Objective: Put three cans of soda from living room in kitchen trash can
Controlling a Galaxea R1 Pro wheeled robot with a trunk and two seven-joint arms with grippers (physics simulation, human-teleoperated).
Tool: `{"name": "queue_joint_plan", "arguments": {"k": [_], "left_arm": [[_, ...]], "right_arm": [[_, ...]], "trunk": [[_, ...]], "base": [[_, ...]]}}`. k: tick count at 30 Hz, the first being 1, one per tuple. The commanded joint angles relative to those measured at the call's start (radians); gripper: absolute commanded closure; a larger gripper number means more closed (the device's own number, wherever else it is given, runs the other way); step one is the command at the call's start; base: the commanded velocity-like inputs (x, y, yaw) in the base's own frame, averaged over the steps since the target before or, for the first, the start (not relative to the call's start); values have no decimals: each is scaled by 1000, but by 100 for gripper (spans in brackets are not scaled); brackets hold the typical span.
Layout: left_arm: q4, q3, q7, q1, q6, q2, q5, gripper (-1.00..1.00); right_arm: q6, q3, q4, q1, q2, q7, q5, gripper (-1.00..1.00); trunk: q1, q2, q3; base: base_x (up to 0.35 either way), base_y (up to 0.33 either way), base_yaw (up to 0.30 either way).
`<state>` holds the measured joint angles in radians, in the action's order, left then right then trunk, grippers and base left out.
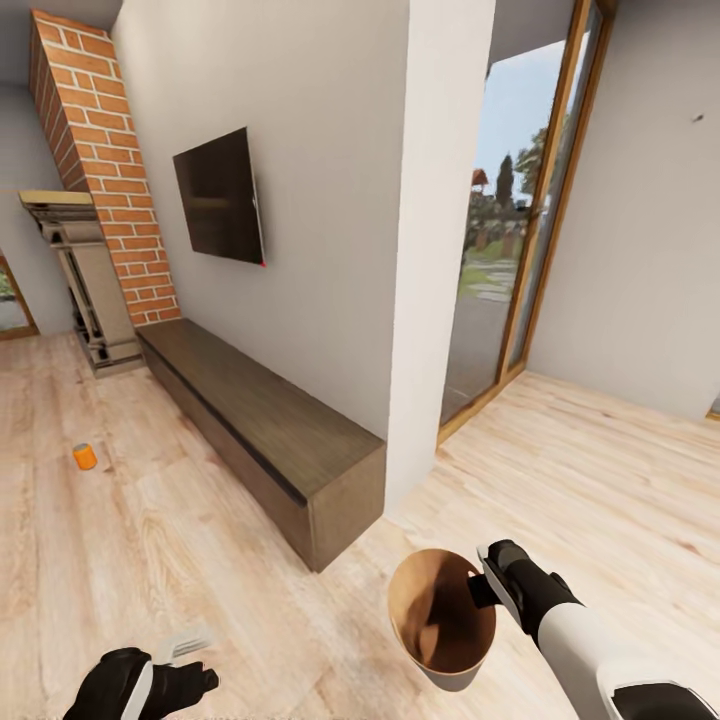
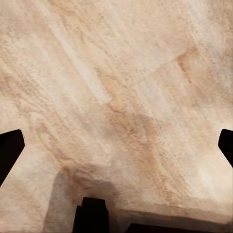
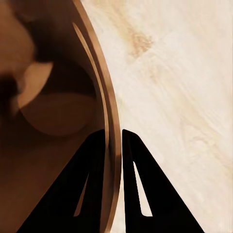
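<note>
Orange soda can with a grey top stands upright on the light wood plank floor in my head view, well out from the long dark wood cabinet that runs along the white wall under the black wall TV. The red-brick chimney rises at the cabinet's far end, and wood-framed glass doors stand beyond the wall's corner. Near the lower edge, the pale round tapered bin with its orange-brown inside hangs off my right gripper, tilted so I look into its mouth; the gripper meets the bin at its rim. My left gripper sits low at the lower left corner over the floor, touching nothing.

From the left wrist I see plank floor, with dark fingertips at opposite sides of the frame, spread wide with nothing between them.

From the right wrist, the two black fingers are clenched on the bin's thin rim, one inside the wall and one outside, only the wall's thickness between them. The brown inside looks empty as far as I can see.
</note>
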<state>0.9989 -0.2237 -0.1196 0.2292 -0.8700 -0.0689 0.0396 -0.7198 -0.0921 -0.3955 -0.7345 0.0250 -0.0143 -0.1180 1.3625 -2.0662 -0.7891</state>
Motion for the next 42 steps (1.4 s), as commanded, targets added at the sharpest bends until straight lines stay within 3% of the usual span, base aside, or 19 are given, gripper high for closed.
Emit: {"name": "queue_joint_plan", "arguments": {"k": [1, 42], "left_arm": [[0, 0, 0, 0, 0, 0, 0, -100], [0, 0, -1, -1, 0, 2, 0, -100]], "right_arm": [[0, 2, 0, 0, 0, 4, 8, 100], [9, 1, 1, 1, 0, 0, 3, 100]], "trunk": [[-4, 7, 2], [-161, 294, 73]], "base": [[0, 0, 177], [0, 0, 109]]}}
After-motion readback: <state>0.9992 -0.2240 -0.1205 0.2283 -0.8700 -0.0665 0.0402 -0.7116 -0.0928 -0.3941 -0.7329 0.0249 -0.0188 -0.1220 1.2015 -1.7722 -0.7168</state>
